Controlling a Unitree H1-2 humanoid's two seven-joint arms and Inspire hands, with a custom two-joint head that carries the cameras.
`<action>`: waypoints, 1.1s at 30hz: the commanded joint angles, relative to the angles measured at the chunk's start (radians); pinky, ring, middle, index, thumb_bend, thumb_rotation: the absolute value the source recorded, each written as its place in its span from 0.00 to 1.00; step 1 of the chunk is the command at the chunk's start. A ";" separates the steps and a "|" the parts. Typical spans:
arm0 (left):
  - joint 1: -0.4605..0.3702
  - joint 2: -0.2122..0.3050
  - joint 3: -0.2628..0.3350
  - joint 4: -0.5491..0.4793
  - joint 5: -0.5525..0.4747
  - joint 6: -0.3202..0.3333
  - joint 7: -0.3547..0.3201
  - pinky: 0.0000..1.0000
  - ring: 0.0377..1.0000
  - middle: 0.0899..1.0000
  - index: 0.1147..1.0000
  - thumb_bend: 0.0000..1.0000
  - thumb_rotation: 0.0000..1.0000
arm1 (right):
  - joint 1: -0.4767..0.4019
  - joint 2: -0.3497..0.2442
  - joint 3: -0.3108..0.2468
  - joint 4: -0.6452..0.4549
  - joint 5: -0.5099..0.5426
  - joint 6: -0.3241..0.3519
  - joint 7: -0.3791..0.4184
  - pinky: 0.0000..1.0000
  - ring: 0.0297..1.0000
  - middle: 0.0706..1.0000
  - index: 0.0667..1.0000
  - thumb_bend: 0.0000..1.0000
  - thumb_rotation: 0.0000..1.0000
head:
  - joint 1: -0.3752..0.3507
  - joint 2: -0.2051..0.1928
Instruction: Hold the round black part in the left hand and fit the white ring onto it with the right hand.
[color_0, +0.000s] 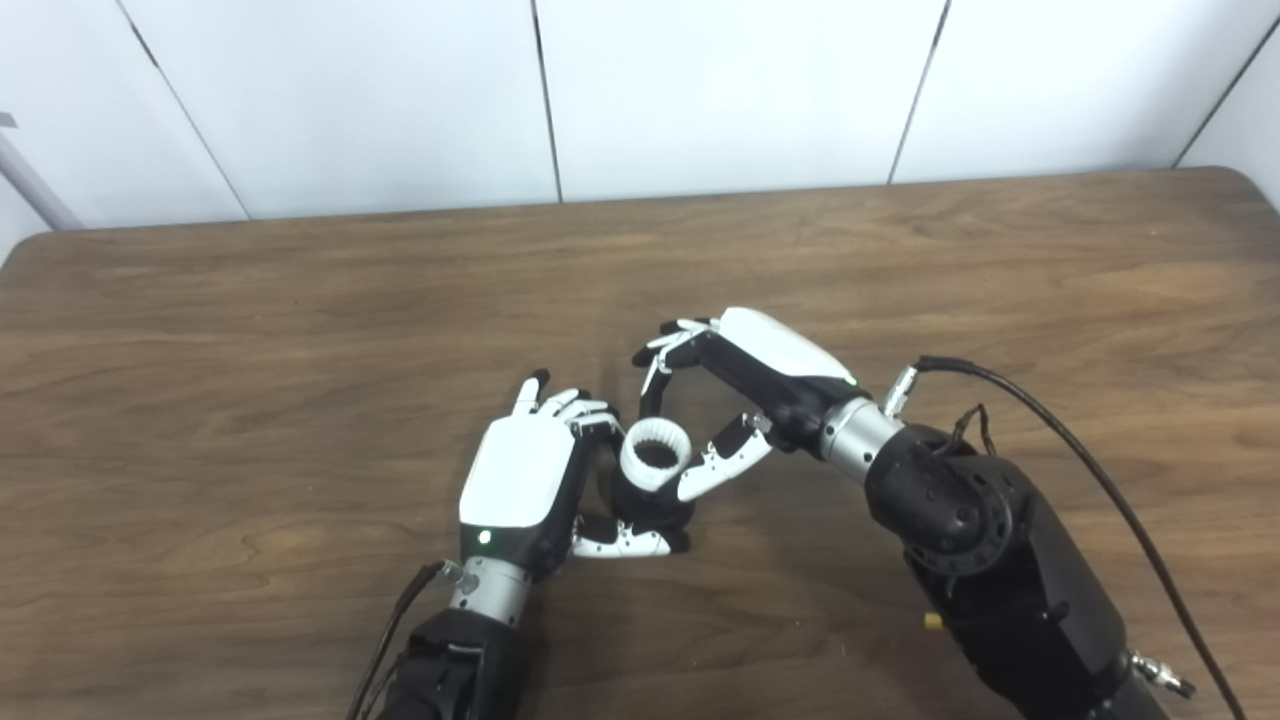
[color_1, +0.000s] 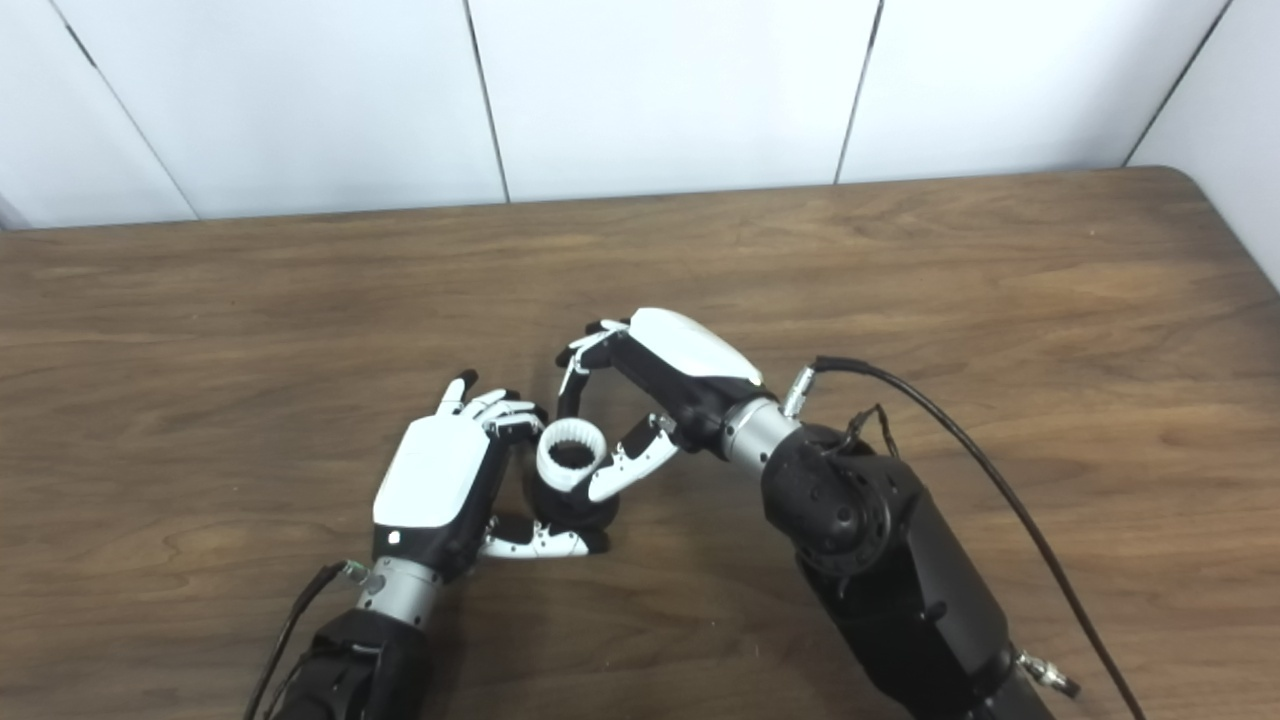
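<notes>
My left hand (color_0: 520, 475) rests on the table, its fingers and thumb closed around the round black part (color_0: 650, 508), which stands upright. The white ring (color_0: 655, 455), toothed on its inside, sits on top of the black part. My right hand (color_0: 750, 370) reaches in from the right. Its thumb presses the ring's right side and a fingertip comes down on the ring's far edge, so it pinches the ring. Its other fingers arch above the table behind the ring. The same grip shows in the right eye view, on the ring (color_1: 572, 455).
The brown wooden table (color_0: 300, 330) stretches all around the hands. A white panelled wall (color_0: 700, 90) stands behind its far edge. A black cable (color_0: 1100, 480) loops off the right forearm.
</notes>
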 joint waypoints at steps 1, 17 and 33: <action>-0.005 -0.004 -0.018 0.019 0.005 -0.007 -0.030 1.00 0.84 0.73 0.42 0.52 0.06 | -0.028 -0.008 -0.005 -0.013 0.002 -0.023 -0.008 1.00 0.95 0.81 0.45 0.52 0.13 | 0.001 0.001; -0.006 -0.016 -0.029 0.022 0.010 0.003 -0.023 1.00 0.84 0.72 0.42 0.52 0.06 | -0.008 -0.015 0.000 0.012 0.003 -0.061 -0.033 1.00 0.95 0.81 0.45 0.52 0.13 | 0.002 -0.008; -0.010 -0.027 -0.033 0.028 0.008 0.010 -0.023 1.00 0.85 0.72 0.42 0.52 0.06 | -0.008 -0.002 0.015 0.018 -0.001 -0.072 -0.050 1.00 0.95 0.81 0.45 0.52 0.13 | 0.013 -0.010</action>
